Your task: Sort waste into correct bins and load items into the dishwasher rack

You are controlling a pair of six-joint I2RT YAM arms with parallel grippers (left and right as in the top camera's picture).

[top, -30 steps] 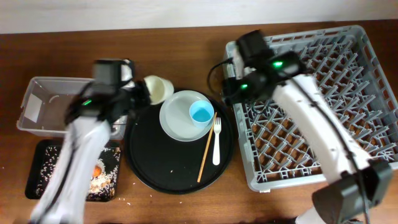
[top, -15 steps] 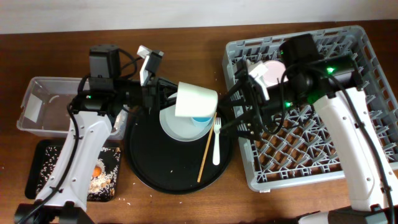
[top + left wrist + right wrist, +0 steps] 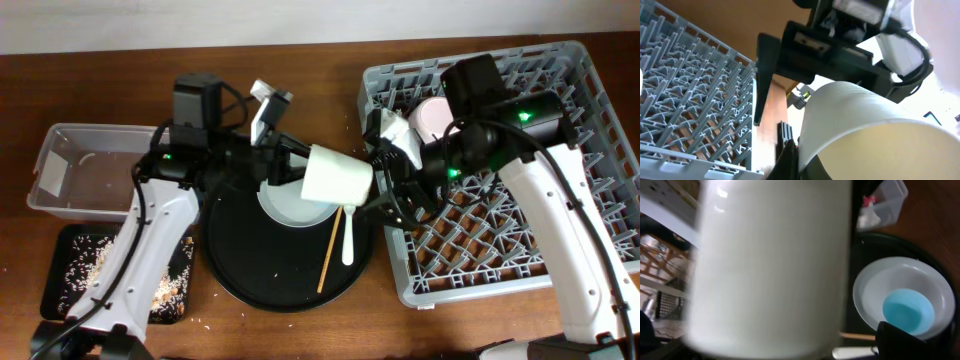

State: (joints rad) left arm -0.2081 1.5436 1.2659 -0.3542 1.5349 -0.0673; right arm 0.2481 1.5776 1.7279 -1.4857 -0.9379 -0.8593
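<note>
Cream cup (image 3: 336, 178) shifted right and lower since half a second ago; now tilted in mid-air at frame centre, over the white bowl (image 3: 283, 205), just beside the grey pegged rack (image 3: 600, 120). Left gripper (image 3: 300, 172) clamped on its rim; right gripper (image 3: 388, 190) spread-fingered at its base. Surface: brown wood table (image 3: 320, 70), pale wall (image 3: 300, 20) above. One glossy round black tray (image 3: 250, 270); one light blue cup (image 3: 907, 311); one white fork (image 3: 347, 235); one thin wooden chopstick (image 3: 327, 258); one clear tub (image 3: 85, 165), left
</note>
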